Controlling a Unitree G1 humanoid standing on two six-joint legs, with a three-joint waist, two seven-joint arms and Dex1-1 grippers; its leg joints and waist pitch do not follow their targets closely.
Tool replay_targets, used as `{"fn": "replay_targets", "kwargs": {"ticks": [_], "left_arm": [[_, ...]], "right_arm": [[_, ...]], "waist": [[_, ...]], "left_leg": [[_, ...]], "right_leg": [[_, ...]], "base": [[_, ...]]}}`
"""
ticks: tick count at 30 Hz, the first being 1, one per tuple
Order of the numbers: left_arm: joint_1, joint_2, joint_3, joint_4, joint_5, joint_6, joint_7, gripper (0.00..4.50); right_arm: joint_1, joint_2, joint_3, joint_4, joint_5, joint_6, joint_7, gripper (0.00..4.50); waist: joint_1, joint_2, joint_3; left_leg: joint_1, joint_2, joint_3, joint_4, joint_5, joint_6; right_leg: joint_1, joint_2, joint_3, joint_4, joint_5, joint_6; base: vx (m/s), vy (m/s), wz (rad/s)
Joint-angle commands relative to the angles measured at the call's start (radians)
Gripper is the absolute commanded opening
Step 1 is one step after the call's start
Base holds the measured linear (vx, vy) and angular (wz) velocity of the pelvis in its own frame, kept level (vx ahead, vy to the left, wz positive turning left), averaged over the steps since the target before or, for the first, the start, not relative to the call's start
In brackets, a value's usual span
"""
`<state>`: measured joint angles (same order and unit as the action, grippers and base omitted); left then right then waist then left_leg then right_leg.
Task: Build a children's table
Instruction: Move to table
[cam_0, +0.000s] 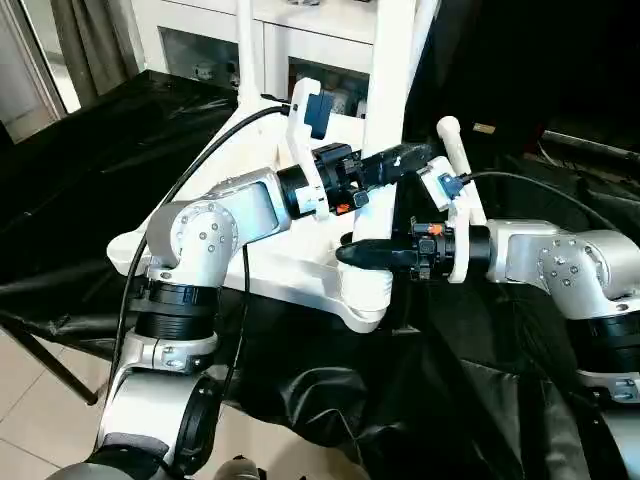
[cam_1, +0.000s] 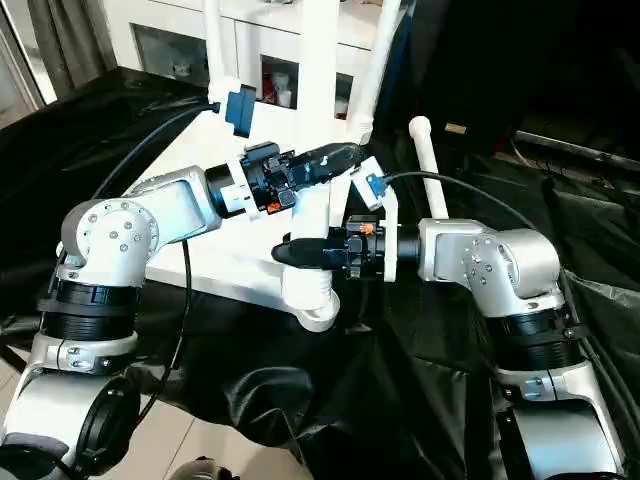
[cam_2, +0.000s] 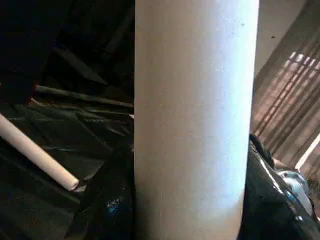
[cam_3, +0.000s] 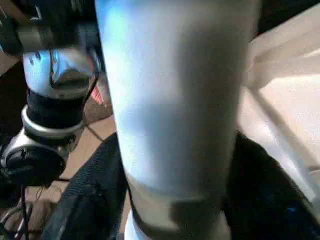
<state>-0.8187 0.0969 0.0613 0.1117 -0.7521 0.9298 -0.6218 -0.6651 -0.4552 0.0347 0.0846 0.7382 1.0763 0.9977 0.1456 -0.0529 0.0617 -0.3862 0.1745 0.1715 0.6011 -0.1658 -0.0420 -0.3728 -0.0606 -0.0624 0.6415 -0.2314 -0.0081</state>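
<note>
Basically leg-seating step, judging by the layout: tabletop (cam_0: 300, 270) lies upside down on the black cloth (cam_0: 330, 400), and an upright leg (cam_0: 385, 110) stands in the near corner socket (cam_0: 365, 290).

Risk, my read: the leg is tall and the right grip sits low on it, so if the two arms push unevenly it could tilt and jam crooked in the socket, or lever the light tabletop off the cloth. The right grip is at the flared base just above the socket, so a finger could get pinched between flare and socket rim if the leg drops further. Slick plastic could also slip through the jaws.

Left gripper (cam_0: 395, 160) is clamped round the leg higher up; the left wrist view has the tube dead between its black fingers. Right gripper (cam_0: 362, 252) is closed round the same leg lower down, touching it just above the socket.

A spare leg (cam_1: 428, 165) lies on the cloth beyond the right forearm, apart from both grippers. Two more legs stand at the far side.
</note>
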Motion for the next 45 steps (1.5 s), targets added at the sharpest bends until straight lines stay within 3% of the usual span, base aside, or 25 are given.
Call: {"fn": "replay_targets", "kwargs": {"ticks": [1, 23, 24, 35, 44, 45], "left_arm": [[-0.008, -0.003, -0.013, -0.024, -0.006, -0.005, -0.01, 1.9], [-0.012, -0.003, -0.008, -0.021, -0.005, -0.003, -0.012, 1.9], [-0.012, -0.003, -0.008, -0.021, -0.005, -0.002, -0.011, 1.9], [-0.014, -0.007, -0.005, -0.021, -0.01, 0.0, -0.009, 1.9], [-0.016, -0.007, -0.005, -0.018, -0.009, 0.001, -0.012, 1.9], [-0.017, -0.006, -0.006, -0.018, -0.009, 0.001, -0.012, 1.9]], "right_arm": [[-0.007, -0.005, -0.029, 0.004, 0.011, -0.003, -0.017, 3.07], [0.009, -0.024, -0.022, -0.024, 0.039, 0.065, 0.009, 3.1], [0.009, -0.024, -0.023, -0.023, 0.039, 0.065, 0.008, 2.82], [0.012, -0.02, -0.011, -0.015, 0.033, 0.068, 0.003, 2.01], [0.023, -0.022, -0.003, -0.024, 0.023, 0.048, 0.006, 1.96], [0.023, -0.022, -0.001, -0.026, 0.02, 0.044, 0.006, 2.3]], "waist": [[0.002, -0.007, -0.073], [0.002, -0.006, -0.074], [0.003, -0.006, -0.074], [0.003, -0.005, -0.074], [0.002, -0.004, -0.074], [0.003, -0.003, -0.074]], "left_leg": [[0.021, 0.056, -0.016, -0.062, -0.069, -0.015], [0.021, 0.056, -0.016, -0.061, -0.067, -0.015], [0.021, 0.056, -0.017, -0.061, -0.066, -0.015], [0.022, 0.056, -0.016, -0.061, -0.068, -0.017], [0.022, 0.057, -0.017, -0.062, -0.074, -0.019], [0.022, 0.057, -0.017, -0.062, -0.074, -0.019]], "right_leg": [[0.049, -0.092, 0.052, -0.07, 0.016, -0.211], [0.05, -0.093, 0.052, -0.069, 0.025, -0.215], [0.05, -0.093, 0.052, -0.069, 0.024, -0.215], [0.05, -0.093, 0.052, -0.069, 0.021, -0.214], [0.05, -0.094, 0.052, -0.07, 0.019, -0.215], [0.05, -0.094, 0.052, -0.07, 0.019, -0.215]], "base": [[0.0, 0.0, 0.0], [0.0, 0.0, 0.0], [0.0, 0.0, 0.0], [0.0, 0.0, 0.0], [0.0, 0.0, 0.0], [0.0, 0.0, 0.0]]}}
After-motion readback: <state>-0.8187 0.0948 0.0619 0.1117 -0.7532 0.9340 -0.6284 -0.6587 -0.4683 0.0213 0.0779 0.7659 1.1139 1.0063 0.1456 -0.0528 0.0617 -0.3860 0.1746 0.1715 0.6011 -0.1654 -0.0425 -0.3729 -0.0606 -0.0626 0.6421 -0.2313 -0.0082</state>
